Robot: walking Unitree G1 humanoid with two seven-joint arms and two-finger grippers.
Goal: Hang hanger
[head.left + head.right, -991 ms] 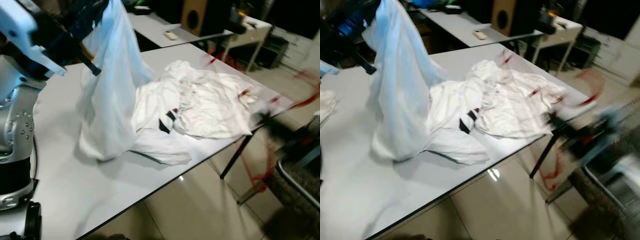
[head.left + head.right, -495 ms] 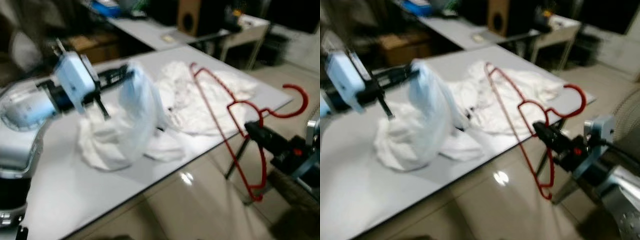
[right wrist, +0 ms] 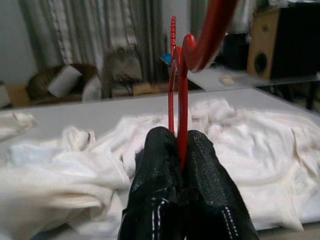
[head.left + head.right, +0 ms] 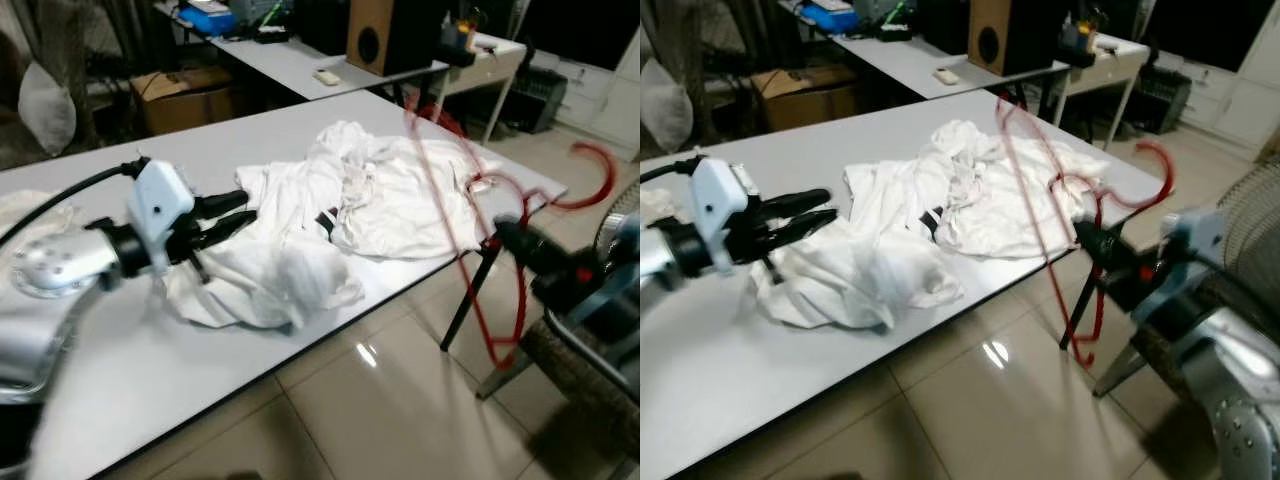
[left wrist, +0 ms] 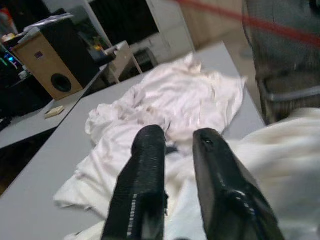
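My right gripper (image 4: 505, 233) is shut on a red wire hanger (image 3: 182, 90), held in the air off the table's right edge with its hook (image 4: 1157, 160) pointing away from the table. The hanger looks motion-blurred. My left gripper (image 4: 228, 212) stands open just above the white table (image 4: 150, 380), nothing between its fingers (image 5: 147, 150). Right below and in front of it lies a crumpled white garment (image 4: 270, 280). A larger pile of white clothes (image 4: 390, 195) is spread over the table's right half.
Behind the table stand another desk (image 4: 300, 65) with a brown speaker (image 4: 385, 30) and a cardboard box (image 4: 190, 95). A fan's grille (image 4: 1250, 215) is close on the right. Glossy tiled floor (image 4: 380, 420) lies in front of the table.
My left gripper has let go of the white garment, which now lies crumpled on the table, and the arm has come down. The right gripper has kept hold of the red hanger.
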